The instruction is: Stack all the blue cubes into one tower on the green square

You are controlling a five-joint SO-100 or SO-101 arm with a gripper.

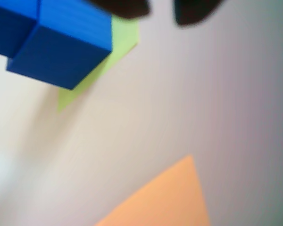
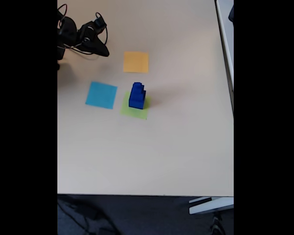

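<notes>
The end effector (image 2: 104, 51) hangs over the top left part of the surface (image 2: 176, 147) in the fixed view, well apart from the blocks, with the dark arm (image 2: 71, 34) and its looping cables behind it. In the wrist view two dark, blurred fingertips (image 1: 193, 12) come in from the top edge with a gap of bare surface between them, so the end effector looks open and holds nothing.

The blue cubes (image 2: 137, 95) stand stacked in a stepped tower on the green square (image 2: 134, 111), near the middle of the surface in the fixed view. The tower sits toward the upper side of the paper, leaving a lime strip below it. Its upper blocks are narrower than the bottom one; how many cubes it holds is too small to count there. In the wrist view the bottom of the tower fills the upper left corner: a large cube (image 1: 61, 52) with another blue face to its left, resting on the green paper, whose corners stick out below and to the right.

An orange square (image 2: 136, 62) lies above the tower in the fixed view, near the end effector, and a light-blue square (image 2: 101, 95) lies just left of the green one, apart from it. The orange paper also shows at the bottom of the wrist view.
</notes>
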